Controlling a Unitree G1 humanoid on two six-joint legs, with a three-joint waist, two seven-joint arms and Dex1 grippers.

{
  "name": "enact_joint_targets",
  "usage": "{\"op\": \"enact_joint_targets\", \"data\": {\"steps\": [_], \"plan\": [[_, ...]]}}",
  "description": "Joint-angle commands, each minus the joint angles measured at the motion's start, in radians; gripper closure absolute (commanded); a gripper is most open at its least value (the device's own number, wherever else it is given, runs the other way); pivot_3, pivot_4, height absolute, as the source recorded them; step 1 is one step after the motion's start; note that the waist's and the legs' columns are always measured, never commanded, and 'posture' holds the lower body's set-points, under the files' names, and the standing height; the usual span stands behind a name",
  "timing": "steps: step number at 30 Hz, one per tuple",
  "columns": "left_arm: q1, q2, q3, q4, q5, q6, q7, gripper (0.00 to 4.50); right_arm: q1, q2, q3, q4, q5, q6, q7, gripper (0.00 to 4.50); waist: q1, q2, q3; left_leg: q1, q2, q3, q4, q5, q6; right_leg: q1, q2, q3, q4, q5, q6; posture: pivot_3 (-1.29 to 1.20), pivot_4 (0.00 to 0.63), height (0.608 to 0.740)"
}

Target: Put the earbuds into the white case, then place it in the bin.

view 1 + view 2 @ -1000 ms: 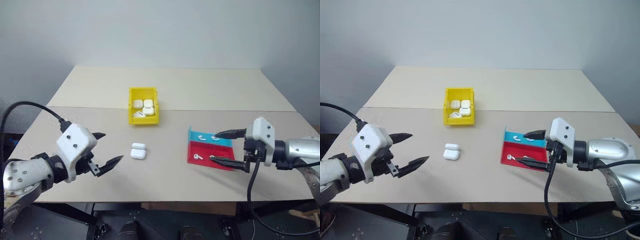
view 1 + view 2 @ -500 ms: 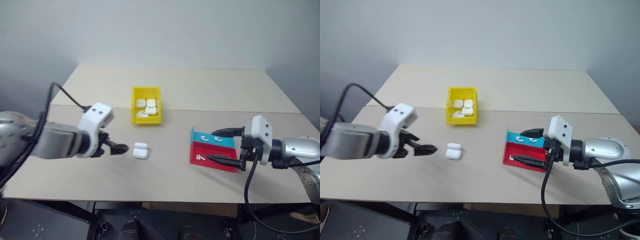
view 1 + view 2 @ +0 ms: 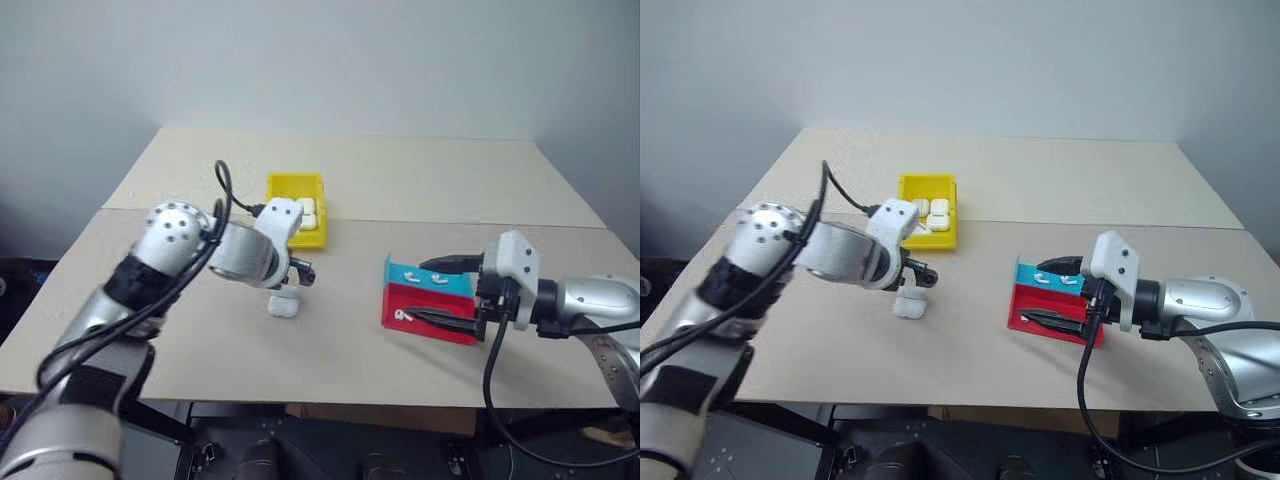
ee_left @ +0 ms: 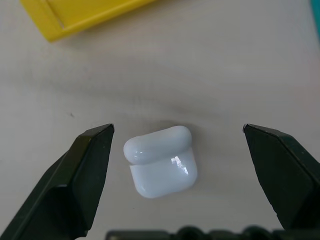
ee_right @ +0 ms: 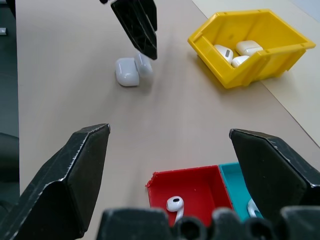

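- Your left claw (image 4: 177, 150) stands spread wide with nothing in it, and in the left wrist view the white case (image 4: 161, 161) sits low in the centre of the frame, between the two black fingers (image 4: 85, 175) with bare counter (image 4: 225, 75) on either side of it.
- The case looks open, its lid tipped back, and it lies a little skewed to the fingers. Turn your wrist so the pads meet its flat sides rather than its rounded corners.
- Come down evenly before you close; the shell is glossy and would likely squirt out of a pinch taken high or on one edge.
- Close gently and only enough to steady it, since the lid is already open for the earbuds.
- In the left eye view the case (image 3: 283, 305) lies left of centre, just under the left claw, and the yellow bin (image 3: 297, 207) sits above it in the frame, already holding several cases.
- Your right claw (image 3: 432, 292) is also spread wide and empty, at the right of the frame, over the red-and-teal tray (image 3: 400, 300).
- An earbud (image 5: 175, 205) lies in the red half at the bottom centre of the right wrist view, between that claw's fingers.
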Motion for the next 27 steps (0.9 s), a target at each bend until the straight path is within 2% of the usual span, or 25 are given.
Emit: {"op": "enact_joint_targets", "data": {"steps": [1,11,17,27], "plan": [[-0.002,-0.050,0.047,0.037,-0.007,0.016,0.130,0.00,-0.010,0.003,-0.013,-0.033,0.005,0.000,-0.015,0.04,-0.002,0.000,0.000,0.000,0.000,0.000,0.000,0.000,0.000,0.000,0.000,0.000,0.000,0.000,0.000,0.00,0.150,0.740],[0.105,-0.203,0.157,0.075,-0.007,0.007,0.409,0.00,-0.004,0.000,-0.012,-0.037,0.007,-0.002,-0.023,0.04,0.002,0.000,0.000,0.000,-0.001,-0.001,0.001,0.000,-0.001,0.001,-0.001,-0.001,0.000,0.000,0.000,0.00,0.150,0.740],[0.131,-0.252,0.201,0.084,-0.007,0.020,0.470,0.00,-0.003,-0.001,-0.008,-0.043,0.007,-0.001,-0.023,0.04,0.002,0.000,0.000,0.000,-0.001,-0.001,0.000,0.001,-0.001,0.001,-0.001,-0.001,0.000,0.000,0.000,0.00,0.150,0.740],[0.154,-0.262,0.214,0.116,-0.007,0.048,0.478,0.00,0.002,-0.003,-0.010,-0.051,0.008,0.000,-0.023,0.04,0.002,0.000,0.000,0.000,-0.002,-0.002,0.000,0.001,-0.002,0.001,-0.001,-0.001,0.000,0.000,0.000,0.00,0.150,0.740]]}}
